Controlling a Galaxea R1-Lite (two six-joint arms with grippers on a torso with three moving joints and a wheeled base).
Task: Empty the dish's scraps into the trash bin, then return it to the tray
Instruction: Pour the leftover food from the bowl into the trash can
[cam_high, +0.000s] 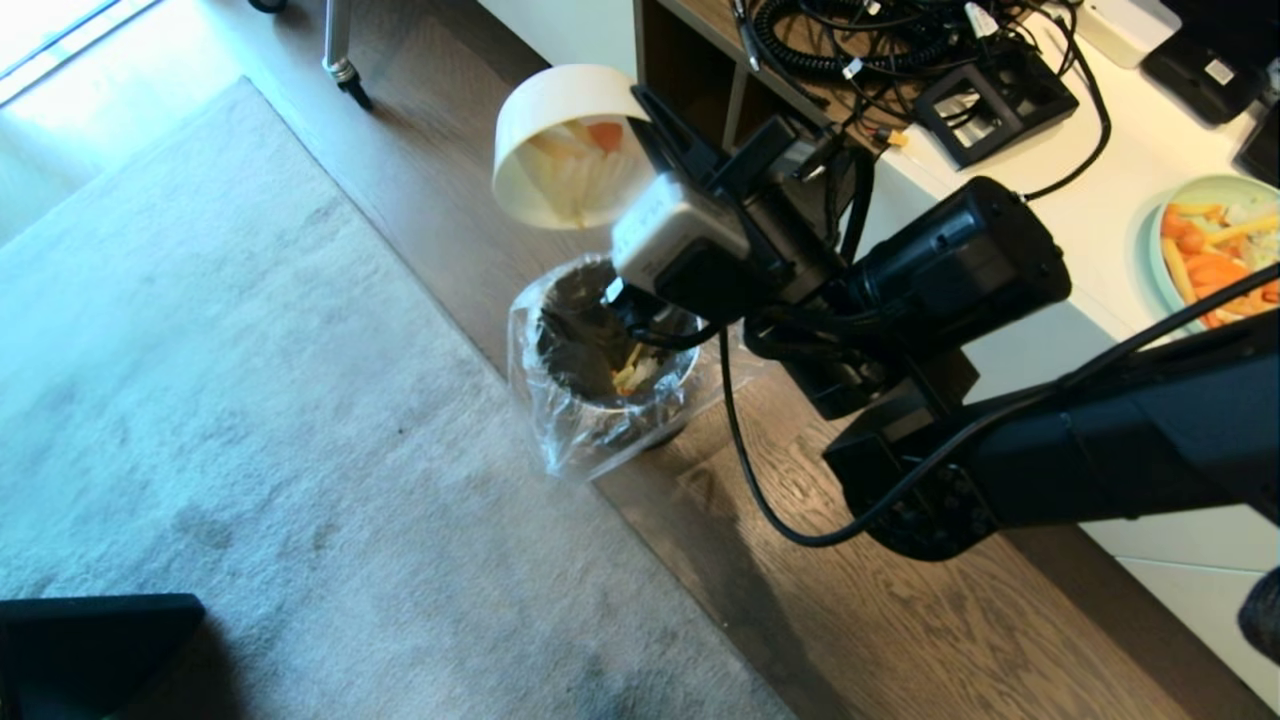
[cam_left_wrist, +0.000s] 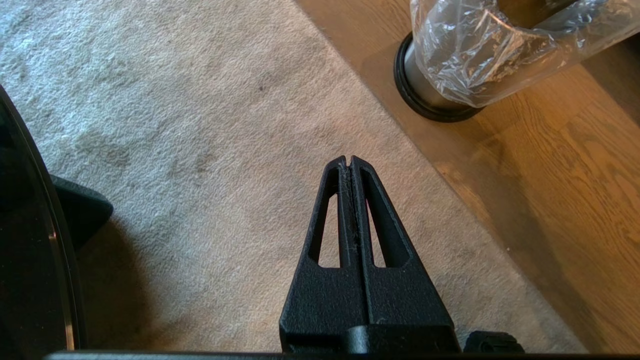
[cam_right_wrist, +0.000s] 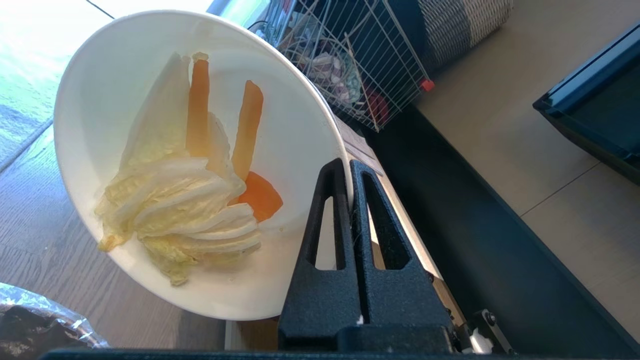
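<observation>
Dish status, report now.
Right gripper shut on dish rim, tipped over trash bin. Scraps still inside. Left gripper shut, idle.

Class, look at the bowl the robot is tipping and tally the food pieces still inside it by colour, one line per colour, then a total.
In the dish, seen from the right wrist view:
Orange pieces: 3
Pale-yellow leaf pieces: 1 clump; separate leaves cannot be counted
Total: 4

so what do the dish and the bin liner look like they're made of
The dish looks like glazed ceramic, maybe melamine: smooth cream-white and glossy, with bright light reflecting off its inner wall. The bin liner looks like thin clear plastic film: see-through, crinkled and shiny along its folds.
</observation>
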